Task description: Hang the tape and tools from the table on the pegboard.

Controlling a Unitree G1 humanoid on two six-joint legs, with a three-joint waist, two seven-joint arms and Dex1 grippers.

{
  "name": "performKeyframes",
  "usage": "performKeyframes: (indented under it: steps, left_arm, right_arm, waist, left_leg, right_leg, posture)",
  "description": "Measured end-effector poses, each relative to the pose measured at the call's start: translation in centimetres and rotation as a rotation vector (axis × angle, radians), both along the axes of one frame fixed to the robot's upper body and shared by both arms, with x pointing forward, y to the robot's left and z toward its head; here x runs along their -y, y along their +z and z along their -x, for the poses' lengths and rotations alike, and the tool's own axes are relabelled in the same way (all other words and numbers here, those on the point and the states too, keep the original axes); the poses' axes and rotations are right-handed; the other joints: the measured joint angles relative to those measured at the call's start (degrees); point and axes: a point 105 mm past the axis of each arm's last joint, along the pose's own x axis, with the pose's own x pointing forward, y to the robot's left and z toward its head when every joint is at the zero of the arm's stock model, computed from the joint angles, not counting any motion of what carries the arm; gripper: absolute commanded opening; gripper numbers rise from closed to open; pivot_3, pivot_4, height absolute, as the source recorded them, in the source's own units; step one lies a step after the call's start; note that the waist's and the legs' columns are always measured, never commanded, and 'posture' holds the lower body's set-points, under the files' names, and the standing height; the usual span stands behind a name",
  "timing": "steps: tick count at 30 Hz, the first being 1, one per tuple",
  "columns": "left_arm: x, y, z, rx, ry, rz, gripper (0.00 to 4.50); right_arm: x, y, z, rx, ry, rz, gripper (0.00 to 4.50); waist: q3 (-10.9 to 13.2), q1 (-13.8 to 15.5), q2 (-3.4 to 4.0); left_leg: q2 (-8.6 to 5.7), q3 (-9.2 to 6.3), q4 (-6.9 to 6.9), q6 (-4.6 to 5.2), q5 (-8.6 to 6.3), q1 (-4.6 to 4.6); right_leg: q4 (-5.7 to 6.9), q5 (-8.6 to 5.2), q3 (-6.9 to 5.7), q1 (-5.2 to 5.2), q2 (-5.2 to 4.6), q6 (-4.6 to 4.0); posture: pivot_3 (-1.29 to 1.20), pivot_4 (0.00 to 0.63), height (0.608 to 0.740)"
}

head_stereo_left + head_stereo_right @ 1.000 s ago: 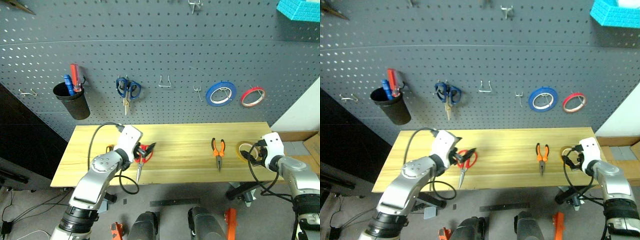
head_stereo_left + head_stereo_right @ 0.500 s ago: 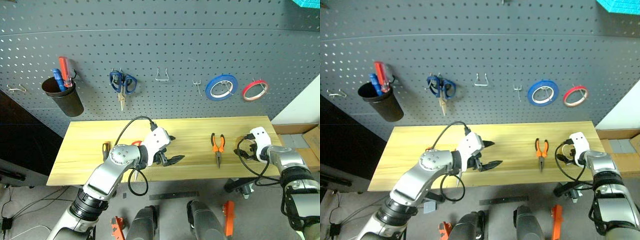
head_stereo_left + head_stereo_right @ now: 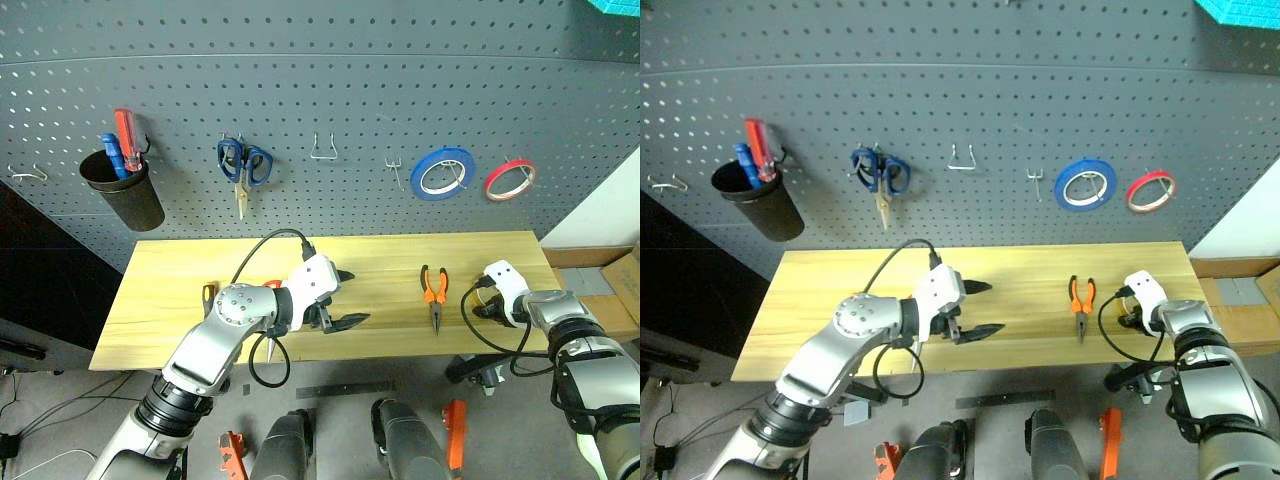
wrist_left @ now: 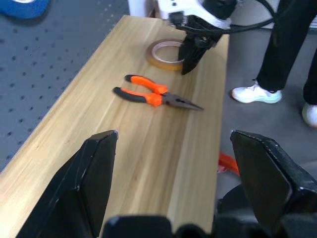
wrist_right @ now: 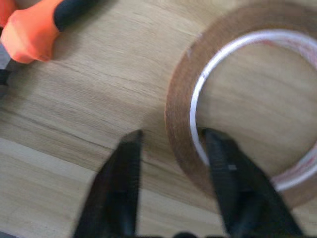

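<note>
The tan tape (image 5: 181, 94) lies flat near the right end of the wooden table (image 3: 170, 300). My right gripper (image 5: 172, 133) comes down on it, one finger outside and one inside the ring, still open astride its wall. The orange-and-black pliers (image 3: 433, 292) lie just left of the tape. My left gripper (image 3: 350, 298) hovers open and empty over the table's middle, pointing right. Behind my left arm, the red scissors (image 3: 272, 285) are mostly hidden. The screwdriver's orange-and-black handle (image 3: 209, 296) peeks out further left. The dark grey pegboard (image 3: 350, 90) rises behind the table.
On the pegboard hang blue scissors (image 3: 242, 165), a black cup (image 3: 125, 195) holding red and blue screwdrivers, a blue tape roll (image 3: 443, 172) and a red one (image 3: 507, 180). Bare hooks (image 3: 323, 152) sit between them. A person's legs and shoe (image 4: 247, 91) stand beyond the table's right end.
My left gripper has swung right, away from the red scissors, to the table's middle. My right gripper has sunk onto the tape but not yet closed on its wall. The camera has tilted slightly.
</note>
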Motion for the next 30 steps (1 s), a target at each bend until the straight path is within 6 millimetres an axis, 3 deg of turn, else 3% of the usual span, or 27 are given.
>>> performKeyframes:
  steps: [3, 9, 14, 18, 21, 26, 30]
  left_arm:
    - [-1.3, 0.1, -0.7, 0.002, 0.034, 0.000, 3.92]
    - [-2.4, 0.7, -0.9, 0.019, 0.041, 0.013, 3.92]
    - [-3.4, 1.0, -1.2, 0.014, 0.071, 0.040, 3.92]
    - [-4.0, 1.5, -1.5, 0.021, 0.091, 0.057, 3.92]
    - [-4.6, 1.6, -1.7, 0.025, 0.111, 0.066, 3.92]
    - [-5.7, 2.6, -2.5, 0.039, 0.169, 0.154, 3.92]
    - [-6.1, 3.5, -2.6, 0.061, 0.170, 0.214, 3.92]
  right_arm:
    - [0.1, -0.1, -0.1, 0.008, 0.030, 0.056, 0.11]
    - [0.2, -0.2, 0.3, 0.050, 0.082, 0.102, 0.11]
    - [0.0, 0.4, 2.4, 0.104, 0.146, 0.133, 0.11]
    - [-1.8, 4.9, 3.5, 0.260, 0.219, 0.168, 0.11]
    - [-4.4, 10.0, 3.8, 0.450, 0.249, 0.187, 0.11]
    - [-10.7, 15.6, 4.8, 0.740, 0.336, 0.198, 0.11]
    - [-15.5, 18.8, 4.6, 0.923, 0.433, 0.194, 0.11]
  waist:
    - [0.0, 0.0, -0.06]
    - [-0.1, 0.2, -0.22]
    - [0.0, 0.2, -0.03]
    - [0.2, -0.3, 0.35]
    - [0.3, -0.5, 0.29]
    - [0.3, -0.4, 0.25]
    - [0.3, -0.4, 0.25]
  left_leg:
    - [0.00, -0.02, 0.02, 0.00, 0.00, 0.01]
    - [-0.03, -0.09, 0.01, 0.00, 0.00, -0.01]
    - [-0.02, -0.23, -0.07, -0.01, 0.00, -0.12]
    - [0.01, -0.22, -0.06, -0.01, 0.00, -0.16]
    - [0.13, -0.22, -0.03, -0.03, 0.00, -0.11]
    - [0.16, -0.22, -0.04, -0.04, 0.01, -0.13]
    - [0.11, -0.19, -0.05, -0.05, 0.00, -0.18]
  right_leg:
    - [0.00, 0.01, -0.02, 0.02, 0.00, 0.01]
    - [-0.03, 0.01, -0.05, 0.04, -0.02, 0.02]
    - [-0.02, 0.00, -0.05, -0.11, -0.02, 0.02]
    - [0.03, 0.00, 0.05, -0.26, -0.04, 0.05]
    - [0.13, 0.00, -0.01, -0.28, 0.02, 0.05]
    - [0.15, -0.01, -0.04, -0.36, 0.03, 0.04]
    - [0.08, 0.00, -0.02, -0.40, -0.02, 0.04]
  posture:
    - [-0.11, 0.253, 0.740]
    - [-0.12, 0.252, 0.740]
    - [-0.14, 0.250, 0.740]
    - [-0.18, 0.251, 0.740]
    - [-0.18, 0.251, 0.740]
    - [-0.19, 0.248, 0.740]
    - [-0.18, 0.239, 0.740]
